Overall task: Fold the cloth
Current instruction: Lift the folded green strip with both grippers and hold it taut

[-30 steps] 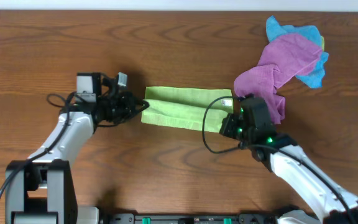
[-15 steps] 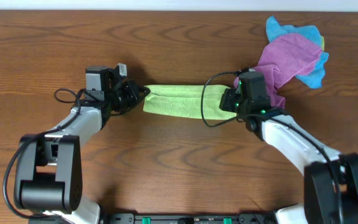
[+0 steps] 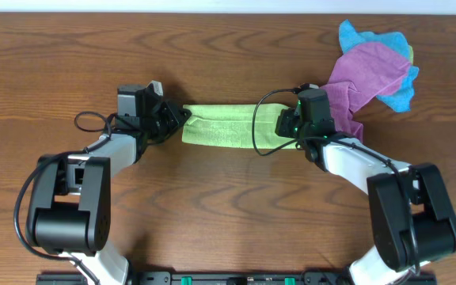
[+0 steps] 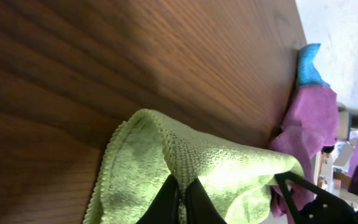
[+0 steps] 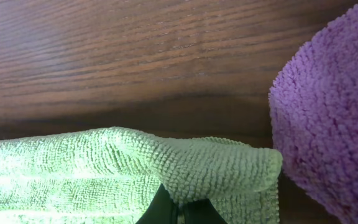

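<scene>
The lime-green cloth [image 3: 224, 127] lies as a narrow folded band across the middle of the table. My left gripper [image 3: 182, 119] is shut on its left end; in the left wrist view the fingertips [image 4: 180, 199] pinch a fold of the cloth [image 4: 229, 165]. My right gripper [image 3: 283, 127] is shut on the right end; in the right wrist view a fold of the cloth [image 5: 104, 168] hangs over the closed fingertips [image 5: 182, 211].
A purple cloth [image 3: 355, 87] lies just right of my right gripper, over a bright blue cloth [image 3: 370, 39]. The purple cloth fills the right side of the right wrist view [image 5: 334, 106]. A black cable [image 3: 260, 131] loops across the green cloth.
Both grippers have moved toward the far side of the table, carrying the near edge of the cloth over onto the far part. The band is now narrower.
</scene>
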`<state>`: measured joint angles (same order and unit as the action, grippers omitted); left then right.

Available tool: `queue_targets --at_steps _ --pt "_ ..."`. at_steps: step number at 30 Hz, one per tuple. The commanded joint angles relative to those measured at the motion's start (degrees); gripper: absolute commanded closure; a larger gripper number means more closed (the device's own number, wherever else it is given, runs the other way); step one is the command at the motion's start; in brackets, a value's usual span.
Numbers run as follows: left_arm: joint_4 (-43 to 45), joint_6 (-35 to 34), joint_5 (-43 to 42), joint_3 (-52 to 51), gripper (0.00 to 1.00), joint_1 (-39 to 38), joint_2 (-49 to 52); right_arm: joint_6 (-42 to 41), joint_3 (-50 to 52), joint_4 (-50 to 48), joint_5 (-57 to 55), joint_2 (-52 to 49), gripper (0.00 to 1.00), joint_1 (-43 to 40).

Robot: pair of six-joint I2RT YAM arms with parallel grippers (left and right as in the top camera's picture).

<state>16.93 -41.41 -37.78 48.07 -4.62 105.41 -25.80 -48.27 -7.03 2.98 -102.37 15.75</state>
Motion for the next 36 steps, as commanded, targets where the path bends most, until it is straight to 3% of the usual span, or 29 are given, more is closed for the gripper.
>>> queue_targets --at_steps 1,4,6,12,17,21,24,26,31,36 --pt "0.09 -0.42 4.83 0.04 0.94 0.46 0.52 0.85 -0.83 -0.24 -2.99 -1.18 0.95 -1.14" --pt "0.09 -0.39 5.46 0.04 0.93 0.46 0.57 1.07 -0.83 -0.98 -3.1 -1.49 0.83 -1.09" --pt "0.11 -0.39 6.47 0.04 0.8 0.46 0.57 1.07 -0.83 -1.86 -3.21 -1.51 0.76 -1.09" --pt "3.04 -0.42 6.03 0.04 0.39 0.46 0.57 1.05 -0.83 -2.95 -3.19 -1.38 0.67 -1.09" --pt "4.17 -0.37 3.06 0.74 0.4 1.18 0.55 1.05 -0.83 -1.6 -3.17 1.03 0.65 -1.11" --pt "4.17 -0.13 -0.31 1.31 0.44 2.8 -0.52 1.03 -0.83 1.49 -3.17 5.97 0.51 -1.22" --pt "4.13 -0.17 -1.31 1.33 0.45 3.93 -3.1 1.01 -0.83 4.74 -3.17 9.92 0.33 -1.22" --pt "3.93 -0.2 -1.84 1.33 0.45 4.0 -5.11 0.76 -0.83 7.41 -3.17 12.26 0.28 -1.2" --pt "2.56 -1.92 -2.67 1.33 0.45 2.75 -5.88 -6.54 -0.83 14.36 0.07 16.2 0.21 -1.2" --pt "1.95 -1.92 1.49 1.33 0.59 0.24 -5.77 -14.84 -0.81 20.0 7.28 17.38 0.16 -1.2"
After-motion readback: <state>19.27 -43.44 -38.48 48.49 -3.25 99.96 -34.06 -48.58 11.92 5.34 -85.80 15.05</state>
